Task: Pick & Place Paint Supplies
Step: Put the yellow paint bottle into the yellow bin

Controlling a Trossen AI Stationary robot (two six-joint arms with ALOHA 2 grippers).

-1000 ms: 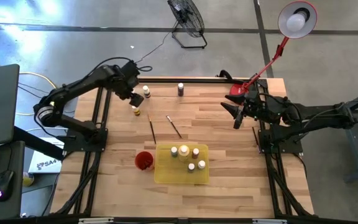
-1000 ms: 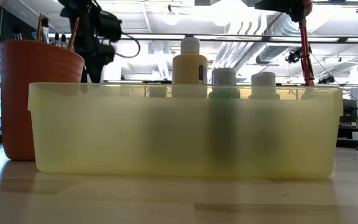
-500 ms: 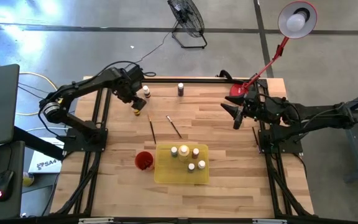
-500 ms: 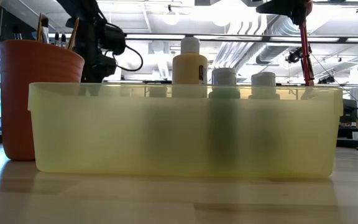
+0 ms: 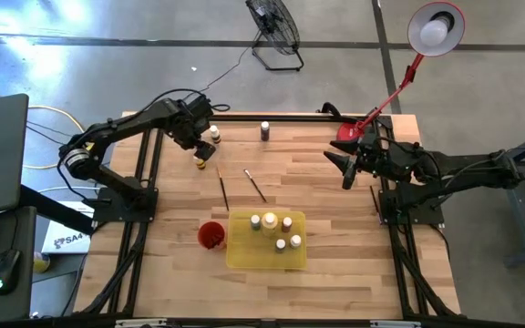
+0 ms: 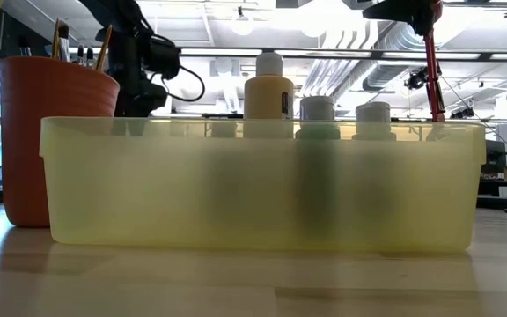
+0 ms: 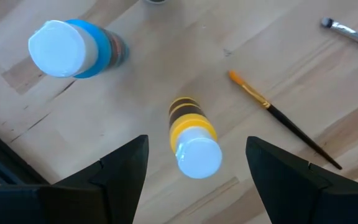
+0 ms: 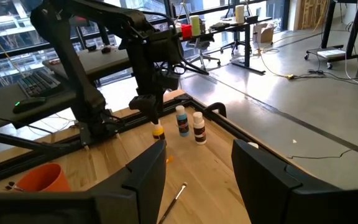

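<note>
While hanging wide-open, left gripper (image 7: 194, 171) dropped and settled right over yellow bottle (image 7: 193, 138); grasp looked next.

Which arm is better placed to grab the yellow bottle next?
Left. The left gripper hangs open right over the yellow bottle, one finger on each side. The right gripper waits by the far right edge of the table, well away.

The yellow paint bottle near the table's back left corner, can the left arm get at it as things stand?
Probably yes. The left gripper hangs open right over the yellow paint bottle, which stands upright between its fingers' line, with bare wood around it; the blue bottle and brush lie clear.
</note>
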